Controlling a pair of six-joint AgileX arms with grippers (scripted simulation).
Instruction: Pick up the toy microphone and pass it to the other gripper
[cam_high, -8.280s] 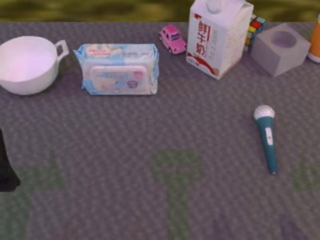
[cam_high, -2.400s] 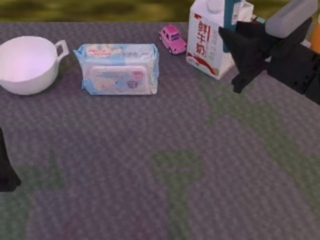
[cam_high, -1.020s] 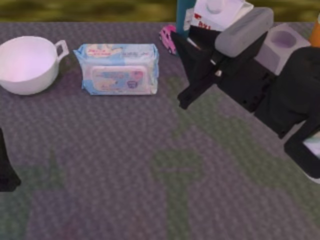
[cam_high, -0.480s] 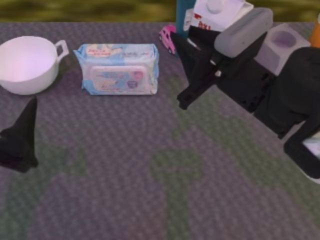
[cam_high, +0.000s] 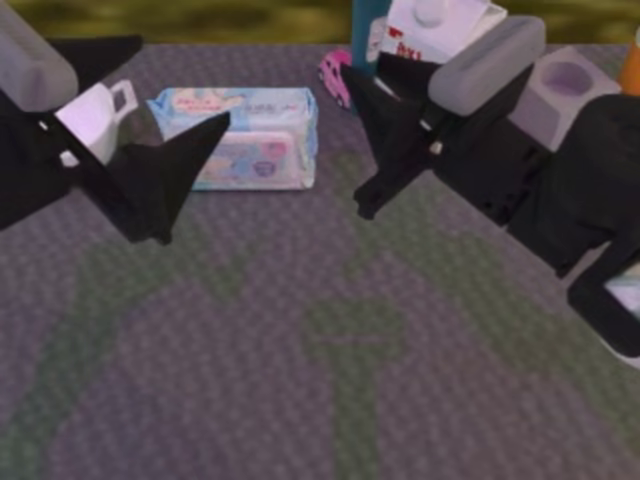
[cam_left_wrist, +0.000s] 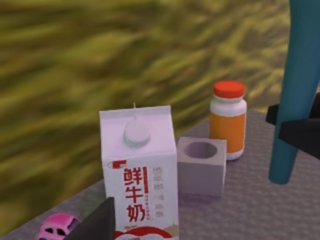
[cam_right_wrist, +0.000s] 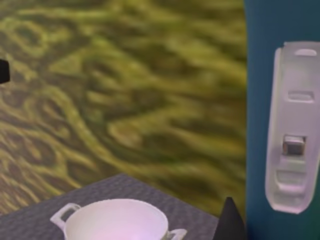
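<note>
Toy microphone is being held aloft, pinched in right pincer near the milk carton. Left pincer, fingers spread, is now swinging in from the left edge, readying the handover.

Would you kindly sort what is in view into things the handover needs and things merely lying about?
Needed: toy microphone, right gripper holding it, left gripper.

Lying about: milk carton, cup, wipes pack, pink toy car, grey block, orange bottle.
</note>
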